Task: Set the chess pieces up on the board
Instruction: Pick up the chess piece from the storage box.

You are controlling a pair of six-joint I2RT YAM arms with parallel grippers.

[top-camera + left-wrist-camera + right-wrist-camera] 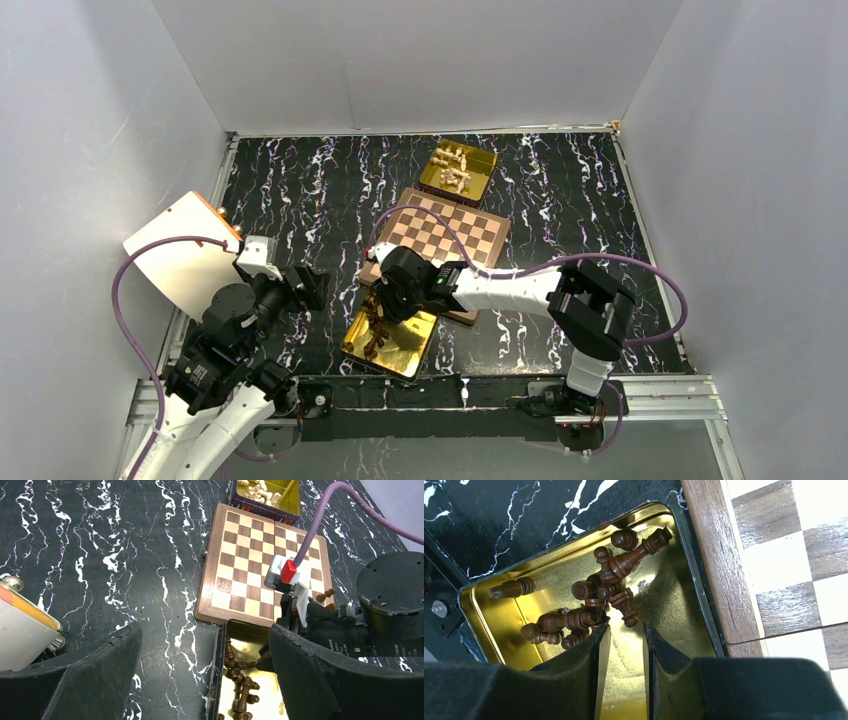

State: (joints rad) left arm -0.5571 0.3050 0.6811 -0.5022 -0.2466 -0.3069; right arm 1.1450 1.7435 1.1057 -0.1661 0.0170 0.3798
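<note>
Right gripper (624, 630), jaws narrow and empty, hangs over the dark chess pieces (609, 585) heaped in the gold tray (659, 595) just beside the board (774, 555). It should straddle one loose piece's stem, avoiding the tangle. Left gripper (204, 635) hangs wide open.

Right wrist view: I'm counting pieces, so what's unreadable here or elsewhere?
- Right wrist: dark brown wooden chess pieces overlap in the shiny gold tray; the right gripper hides its near end.
- Top: right arm covers part of the checked wooden board.
- Cream pieces: too small from top, cut by left wrist view's upper edge.
</note>
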